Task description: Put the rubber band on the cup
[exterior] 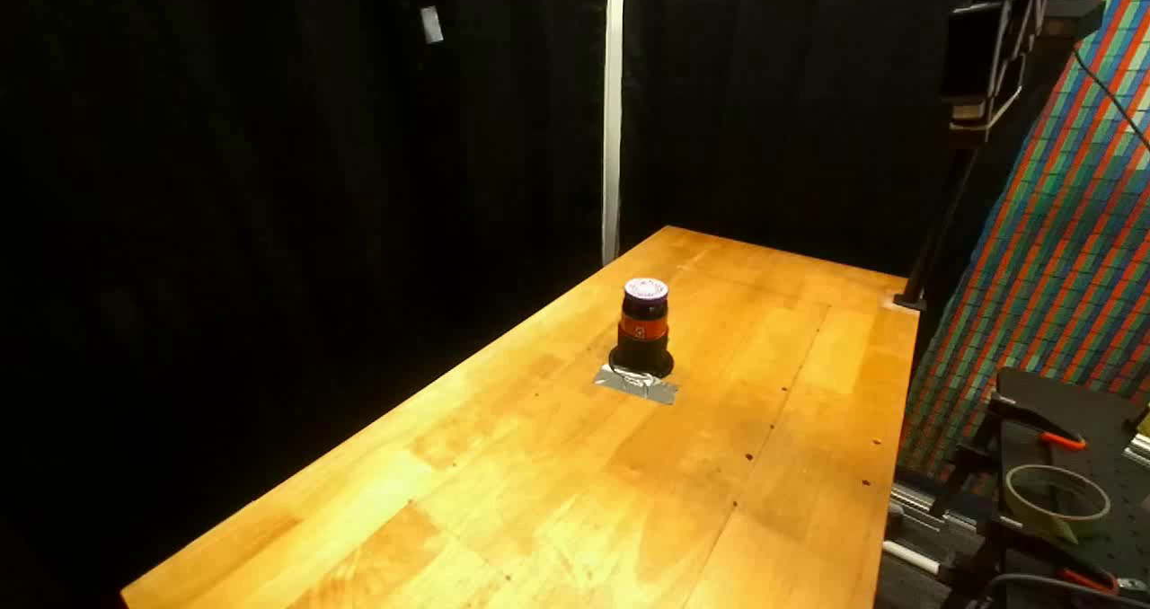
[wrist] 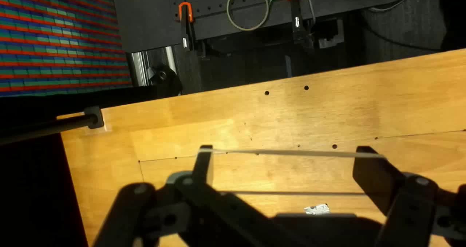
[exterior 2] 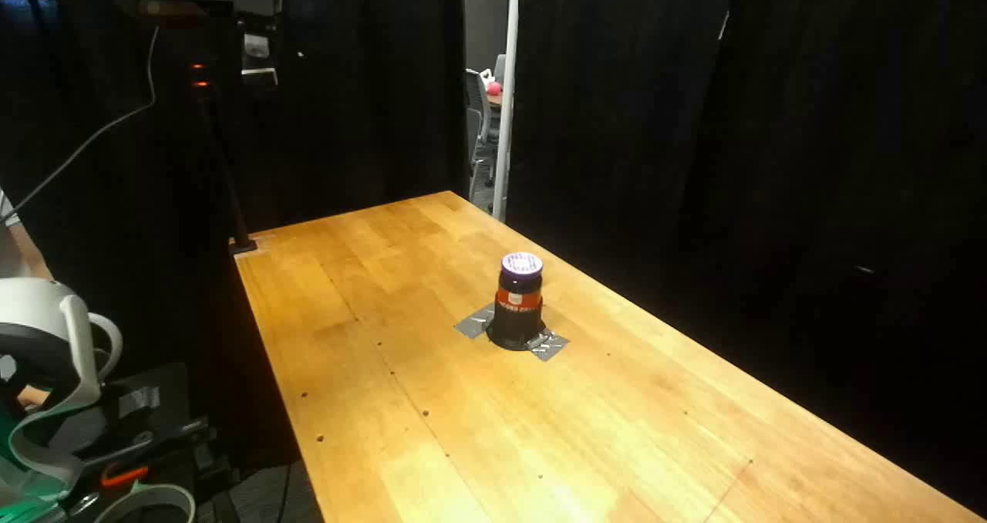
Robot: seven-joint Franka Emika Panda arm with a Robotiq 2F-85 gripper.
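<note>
The cup (exterior: 644, 329) is a short dark cylinder with an orange-red middle band and a white, purple-edged top. It stands upright on the wooden table and also shows in an exterior view (exterior 2: 518, 299). Its dark flared base is fixed with grey tape (exterior 2: 547, 345). My gripper (wrist: 286, 149) shows in the wrist view and both exterior views; its fingers are wide apart. A pale rubber band (wrist: 287, 152) is stretched round the outside of both fingers, with two strands crossing the gap. The cup is hidden in the wrist view; a silvery tape piece (wrist: 316, 209) shows past the gripper's body.
The wooden table (exterior: 746, 259) has a dark upright post (wrist: 94, 117) at one corner, also in both exterior views. A black bench with orange-tipped clamps (wrist: 185, 12) and a tape roll (wrist: 267, 10) lies beyond one long edge. Black curtains (exterior: 269, 187) surround the table.
</note>
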